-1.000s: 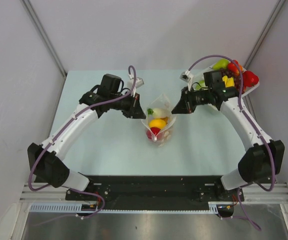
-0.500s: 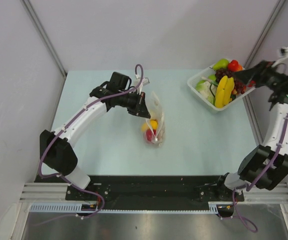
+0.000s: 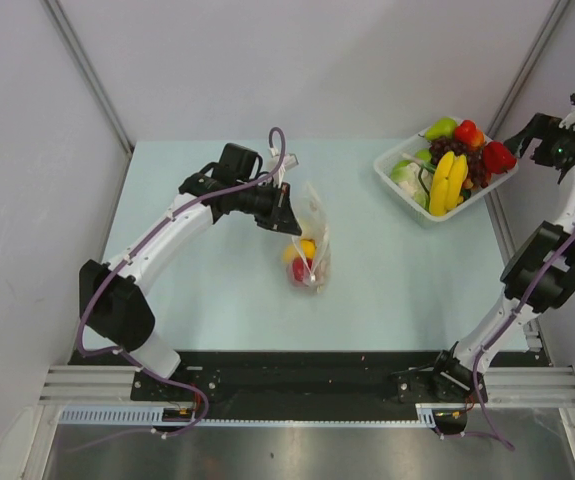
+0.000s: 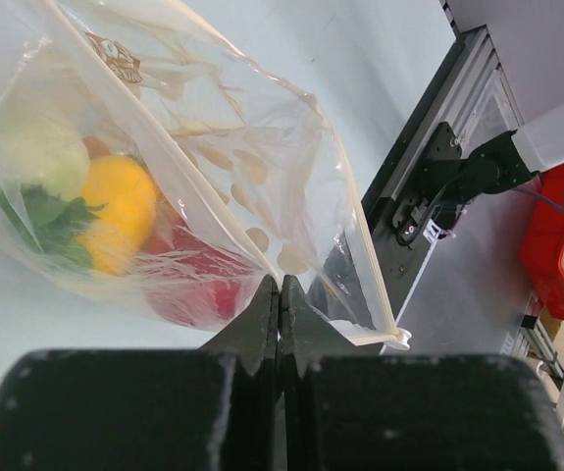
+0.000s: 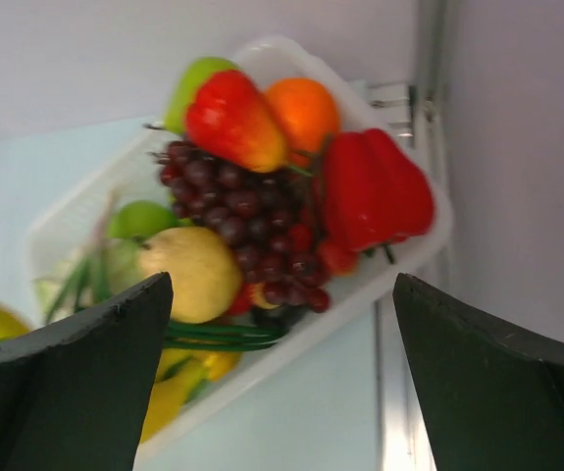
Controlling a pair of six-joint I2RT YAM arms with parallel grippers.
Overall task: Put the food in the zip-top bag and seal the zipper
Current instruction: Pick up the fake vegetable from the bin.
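Observation:
The zip-top bag (image 3: 309, 248) stands mid-table, clear with pale dots, its top held up. My left gripper (image 3: 285, 208) is shut on its upper edge; in the left wrist view the black jaws (image 4: 279, 294) pinch the film beside the whitish zipper (image 4: 365, 263). Food shows through the bag: a yellow lemon (image 4: 117, 211), a red pepper (image 4: 198, 292) and a white radish with green leaves (image 4: 38, 157). My right gripper (image 3: 527, 133) is open at the far right, just beyond the basket, with nothing between its fingers (image 5: 115, 324).
A white basket (image 3: 395, 160) at the back right holds more toy food: bananas (image 3: 447, 180), grapes (image 5: 237, 201), a red pepper (image 5: 375, 186), an orange (image 5: 303, 108) and a pale pear (image 5: 193, 270). The table's right edge and a metal rail (image 5: 399, 383) run beside it.
My right gripper let go of the bag's mouth, opened wide and swung out to the far right past the basket. The bag's mouth fell narrower, still held by the left gripper.

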